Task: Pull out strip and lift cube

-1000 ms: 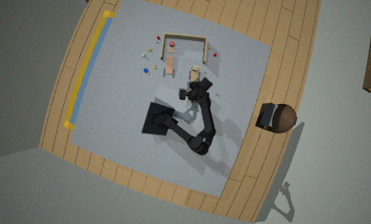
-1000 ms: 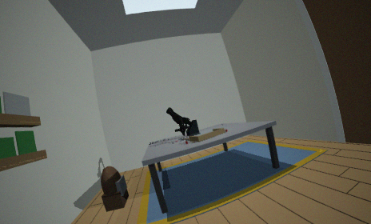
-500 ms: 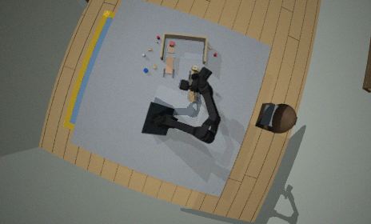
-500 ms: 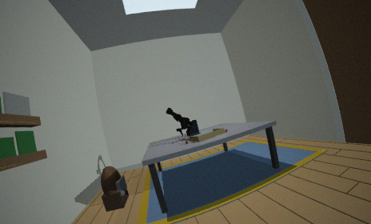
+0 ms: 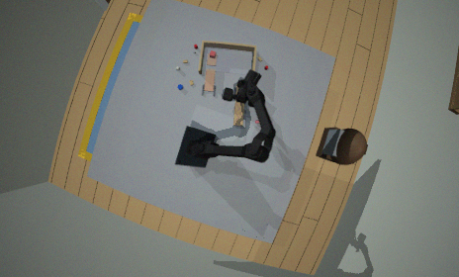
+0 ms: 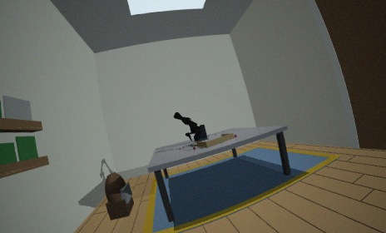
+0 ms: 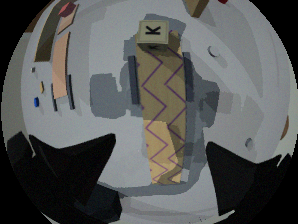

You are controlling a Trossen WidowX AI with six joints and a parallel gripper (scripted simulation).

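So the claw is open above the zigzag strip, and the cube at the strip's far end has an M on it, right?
Not quite: the letter on the cube is a K, as the wrist view shows. The rest holds: the gripper is open and empty above the zigzag strip, and the cube sits at its far end.

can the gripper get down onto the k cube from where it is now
Probably yes. The gripper is open and holds nothing, above the zigzag strip, and the K cube sits uncovered at the strip's far end with nothing over it.
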